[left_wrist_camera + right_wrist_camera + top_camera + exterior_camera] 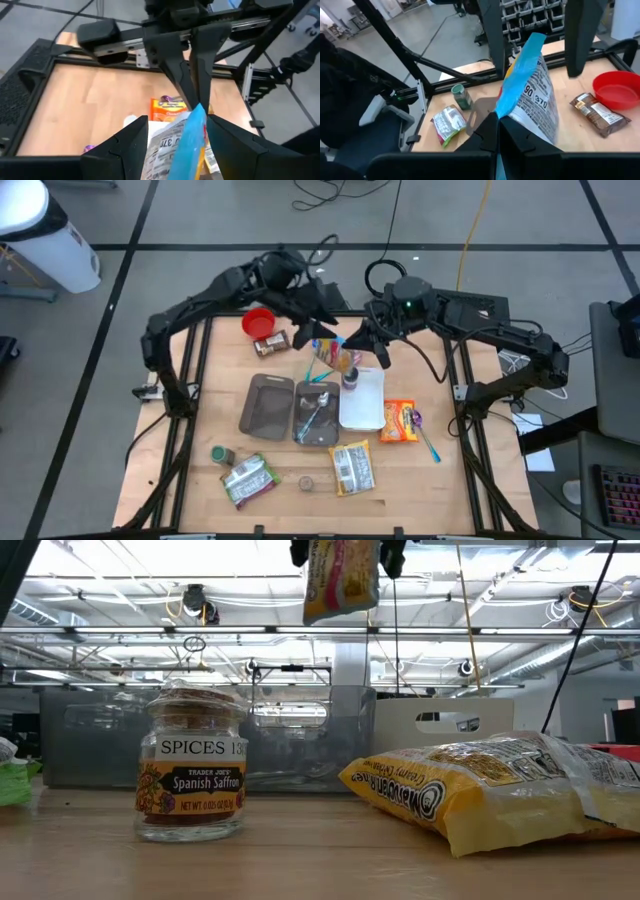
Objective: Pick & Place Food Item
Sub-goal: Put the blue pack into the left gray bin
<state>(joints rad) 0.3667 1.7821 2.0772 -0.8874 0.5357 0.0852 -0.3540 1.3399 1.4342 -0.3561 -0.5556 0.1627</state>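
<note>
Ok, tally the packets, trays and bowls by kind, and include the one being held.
Packets: 5 (held bag, bar, orange, yellow, green)
Trays: 3 (grey, grey, white)
Bowls: 1 (red)
Total: 9

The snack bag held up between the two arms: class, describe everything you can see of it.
The snack bag is a crinkly plastic packet with a blue sealed edge, white panel with black print, and yellow side. It hangs in the air above the table, upright. The right gripper is shut on one edge; the left gripper has its fingers either side of it.
</note>
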